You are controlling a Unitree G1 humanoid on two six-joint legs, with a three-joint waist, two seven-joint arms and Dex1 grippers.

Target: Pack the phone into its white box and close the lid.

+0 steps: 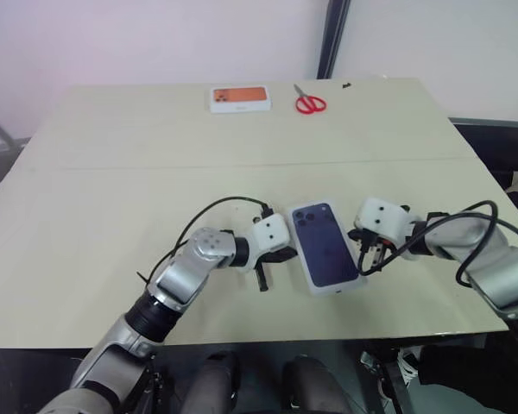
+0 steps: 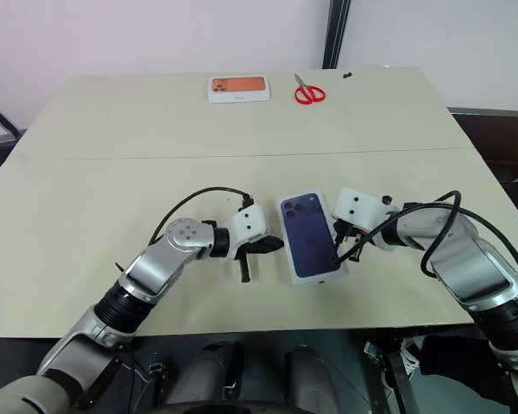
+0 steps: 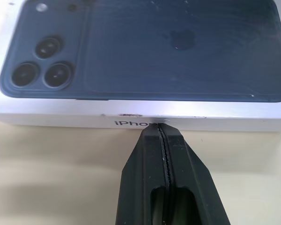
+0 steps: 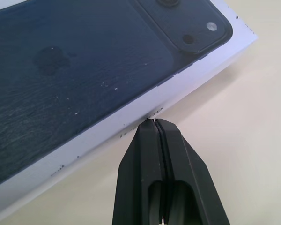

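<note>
The lid (image 1: 325, 246), printed with a dark blue phone, lies flat near the table's front edge, its print facing up. Its white side wall (image 3: 75, 121) bears grey lettering. The white box under it and the phone itself are hidden. My left gripper (image 3: 159, 125) is shut, its tip touching the lid's left long side. My right gripper (image 4: 153, 122) is also shut, its tip against the lid's right long side (image 4: 107, 126). In the left eye view the left gripper (image 1: 289, 253) and the right gripper (image 1: 363, 254) flank the lid. Neither holds anything.
A smaller white box with an orange picture (image 1: 239, 98) and red scissors (image 1: 310, 103) lie at the table's far edge. Black cables loop over both wrists. The table's front edge (image 1: 268, 338) runs close behind the grippers.
</note>
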